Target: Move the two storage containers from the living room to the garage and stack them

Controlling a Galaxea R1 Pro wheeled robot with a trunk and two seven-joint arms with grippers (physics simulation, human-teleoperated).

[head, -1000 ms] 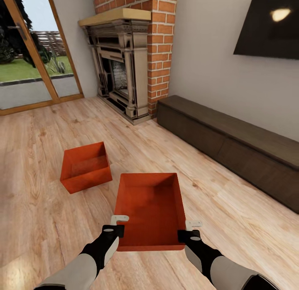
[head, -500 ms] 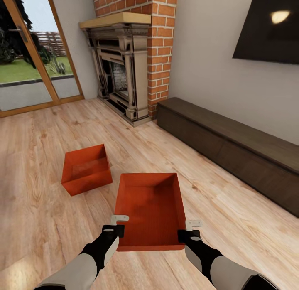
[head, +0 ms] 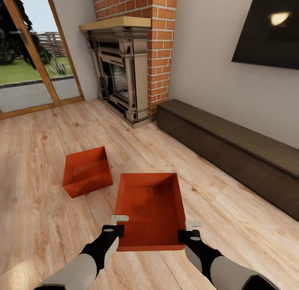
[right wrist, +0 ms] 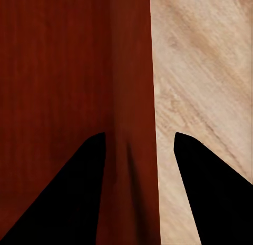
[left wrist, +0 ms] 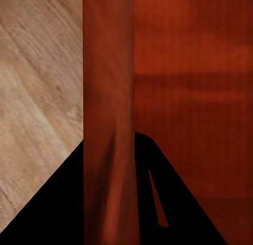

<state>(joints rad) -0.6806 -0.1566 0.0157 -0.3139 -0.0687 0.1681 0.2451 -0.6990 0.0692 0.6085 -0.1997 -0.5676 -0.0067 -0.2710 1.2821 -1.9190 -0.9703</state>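
Light wood-plank floor (head: 50, 223) spreads to a plain pale wall (head: 203, 49). A brick fireplace (head: 124, 70) stands beside a glazed wooden door (head: 29, 61) showing grass outside. A long dark low cabinet (head: 232, 148) runs beneath a black wall TV (head: 270, 28) catching a lamp's glare.

Taking the fireplace (head: 124, 70) as landmark: standing against the far wall, glass door (head: 29, 61) to its left, low bench (head: 232, 148) running along the wall to its right, TV (head: 270, 28) hanging above that bench. Lying on the wood floor (head: 41, 219) in front of the fireplace, one container (head: 86, 171); sitting nearer still and slightly right, the held container (head: 150, 211), left gripper (head: 118, 225) at its left wall, right gripper (head: 189, 229) at its right wall.
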